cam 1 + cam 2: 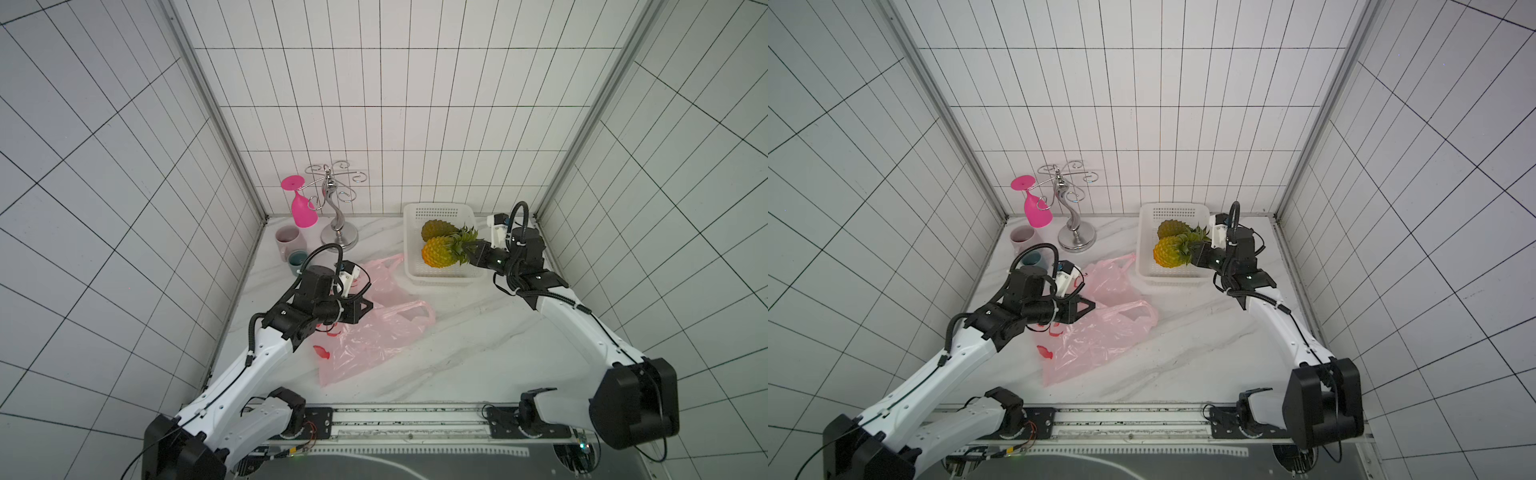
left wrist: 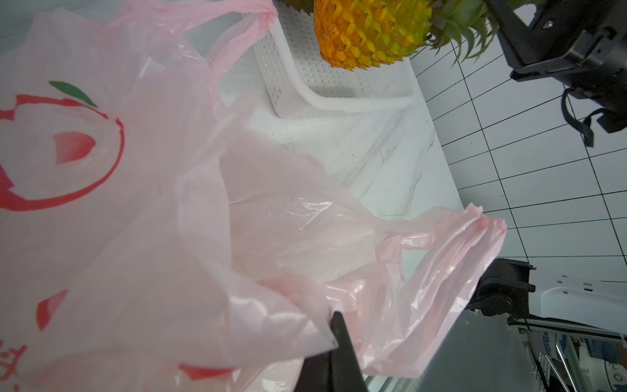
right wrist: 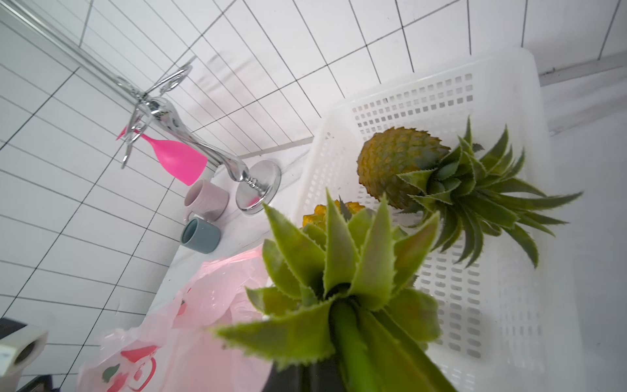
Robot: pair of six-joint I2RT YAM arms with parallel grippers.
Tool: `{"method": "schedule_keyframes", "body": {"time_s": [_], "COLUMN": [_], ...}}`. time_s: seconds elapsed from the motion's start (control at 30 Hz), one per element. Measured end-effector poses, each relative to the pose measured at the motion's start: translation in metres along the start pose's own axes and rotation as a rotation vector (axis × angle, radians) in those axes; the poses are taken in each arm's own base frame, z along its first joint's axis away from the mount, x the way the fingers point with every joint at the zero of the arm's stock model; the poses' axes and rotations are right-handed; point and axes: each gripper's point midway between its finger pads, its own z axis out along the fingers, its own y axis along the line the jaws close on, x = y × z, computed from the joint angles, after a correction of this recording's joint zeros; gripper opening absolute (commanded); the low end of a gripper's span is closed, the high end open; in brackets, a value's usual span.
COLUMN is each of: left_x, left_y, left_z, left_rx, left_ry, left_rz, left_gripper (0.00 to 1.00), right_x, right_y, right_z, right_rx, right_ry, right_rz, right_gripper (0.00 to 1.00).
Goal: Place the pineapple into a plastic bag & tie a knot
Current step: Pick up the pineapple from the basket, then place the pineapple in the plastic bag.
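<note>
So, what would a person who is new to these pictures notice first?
First the yellow pineapple, held by its leaves in the right pincer over the white basket at the far right, where a second pineapple lies. Next the crinkled pink bag spread mid-table, the left pincer closed on its edge. Then the pink glass hanging upside down on the silver rack, far left.

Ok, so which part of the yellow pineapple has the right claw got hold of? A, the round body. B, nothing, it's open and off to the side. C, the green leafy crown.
C: the right claw is shut on the leafy crown of the yellow pineapple at the white basket, and the right wrist view shows leaves fanning out from it.
</note>
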Motion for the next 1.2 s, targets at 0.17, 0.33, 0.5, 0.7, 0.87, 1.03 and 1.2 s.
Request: {"method": "schedule_keyframes", "body": {"time_s": [0.17, 0.33, 0.5, 0.7, 0.87, 1.03, 1.2], "left_x": [-0.003, -0.003, -0.002, 0.0, 0.004, 0.009, 0.013], "left_y": [0.0, 0.001, 0.003, 0.003, 0.003, 0.005, 0.006], "left_z": [-0.001, -0.001, 0.0, -0.002, -0.003, -0.001, 0.002], "left_rx": [-0.005, -0.01, -0.012, -0.008, -0.001, 0.005, 0.007], "left_ry": [-0.013, -0.017, -0.019, -0.026, -0.027, -0.013, -0.004], "left_rz": [0.005, 0.002, -0.001, 0.002, 0.005, -0.003, -0.016], "left_gripper": [0.0, 0.0, 0.0, 0.0, 0.0, 0.0, 0.0], "right_x": [0.003, 0.01, 0.026, 0.069, 0.101, 0.121, 0.137], "right_y": [0.051, 0.101, 0.128, 0.122, 0.114, 0.122, 0.122], "right_z": [-0.027, -0.057, -0.078, -0.065, -0.042, -0.022, 0.005], "right_rx": [-0.123, -0.258, -0.358, -0.393, -0.407, -0.464, -0.515], "right_ry": [0.001, -0.002, 0.02, 0.137, 0.231, 0.278, 0.313], "right_rz": [-0.057, -0.11, -0.116, -0.048, 0.018, 0.051, 0.106], "right_gripper": [0.0, 0.0, 0.0, 0.0, 0.0, 0.0, 0.0]}}
